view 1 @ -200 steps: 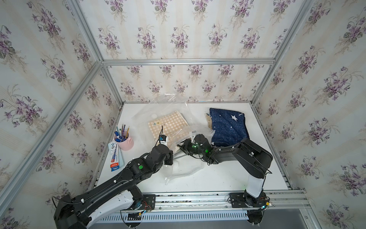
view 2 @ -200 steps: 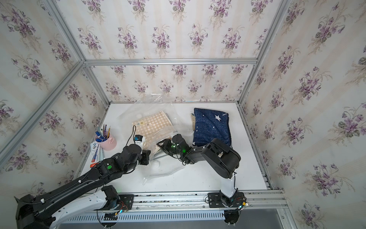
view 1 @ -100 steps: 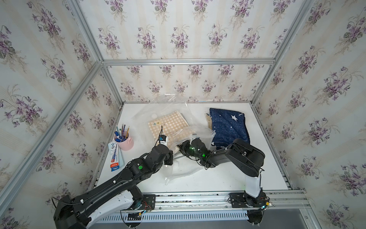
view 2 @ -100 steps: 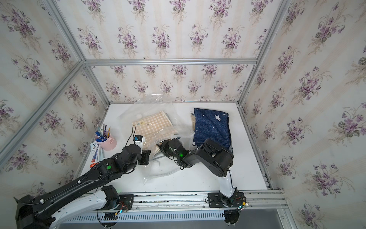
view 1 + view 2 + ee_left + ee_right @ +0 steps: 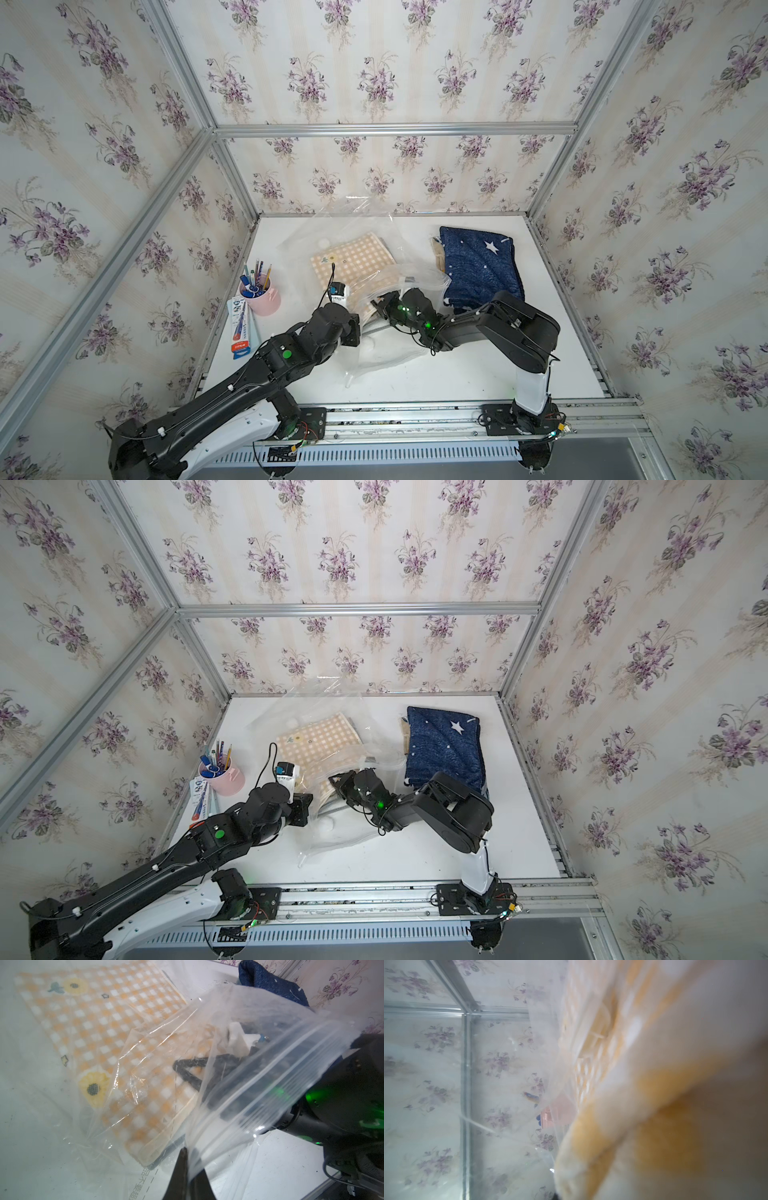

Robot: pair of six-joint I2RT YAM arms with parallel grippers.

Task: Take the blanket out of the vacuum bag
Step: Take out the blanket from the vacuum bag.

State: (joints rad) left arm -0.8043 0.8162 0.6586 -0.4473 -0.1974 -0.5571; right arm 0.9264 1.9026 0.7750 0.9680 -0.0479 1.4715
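- Left hand [image 5: 188, 1162] of mine is pinched shut on the vacuum bag [image 5: 386, 353], holding its zip-seal edge [image 5: 280, 1059] up off the tabletop [image 5: 457, 374].
- My right hand [image 5: 378, 305] reaches in through the bag's mouth and is closed tight. Checked fabric bunches right against it in the right wrist view, so I judge it has a pinch of the blanket [image 5: 353, 257], though its fingertips barely show.
- That pinch looks thin. A pull may slip off, or only unfold the blanket inside.
- Slick film could slide out of my left hand, and then bag and blanket would drag along together.
- Plastic draped over my right wrist could snag on the way out.
- The blanket is folded flat, orange-and-white check with sunflowers. It lies inside the bag at mid-tabletop, between the pink cup [image 5: 262, 299] and the navy star blanket [image 5: 478, 266].
- The bag is clear and crinkled, with its white valve cap [image 5: 323, 242] toward the far side.
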